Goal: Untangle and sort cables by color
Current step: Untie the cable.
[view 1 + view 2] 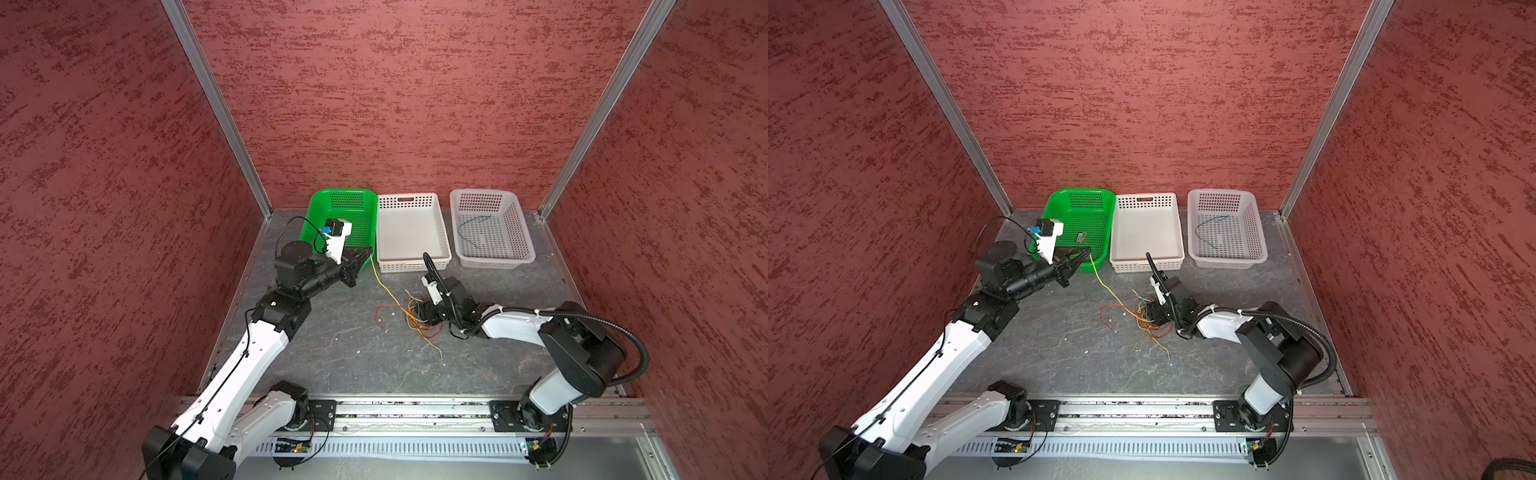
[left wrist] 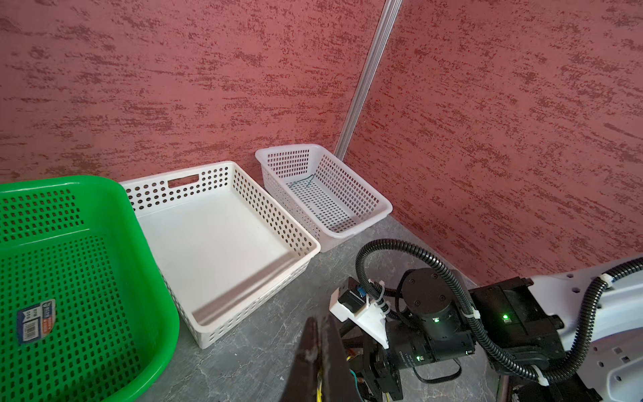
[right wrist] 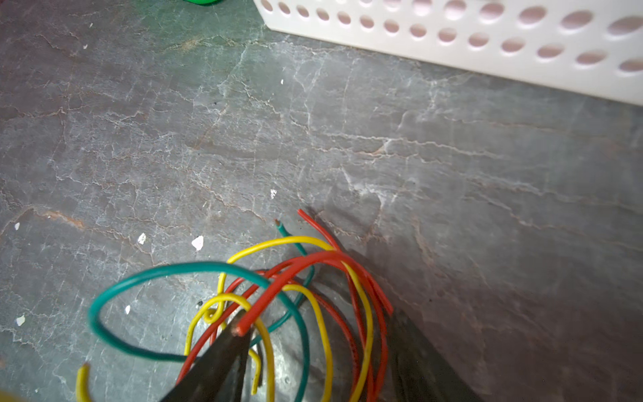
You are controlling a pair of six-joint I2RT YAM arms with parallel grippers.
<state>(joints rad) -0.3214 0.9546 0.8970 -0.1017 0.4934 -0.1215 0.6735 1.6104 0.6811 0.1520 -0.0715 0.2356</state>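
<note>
The cables lie as a tangle [image 1: 415, 323] of thin red, yellow and blue-green wires on the grey table, in both top views. My right gripper [image 1: 420, 312] is down on it, open, its fingers [image 3: 222, 358] either side of several loops [image 3: 313, 278]. One yellow cable [image 1: 384, 286] stretches from the tangle up to my left gripper [image 1: 371, 250], which is shut on its end beside the green basket [image 1: 347, 201]. The left wrist view shows that yellow strand [image 2: 320, 383] pinched between the closed jaws. A red cable [image 1: 380, 313] curls loose left of the tangle.
Three baskets stand along the back wall: the green one, a white tray [image 1: 409, 235] in the middle, and a white mesh basket [image 1: 473, 202] at the right holding one blue-green cable [image 1: 463, 224]. Red walls enclose the table. The right arm's black hose [image 1: 432, 270] arches over its wrist.
</note>
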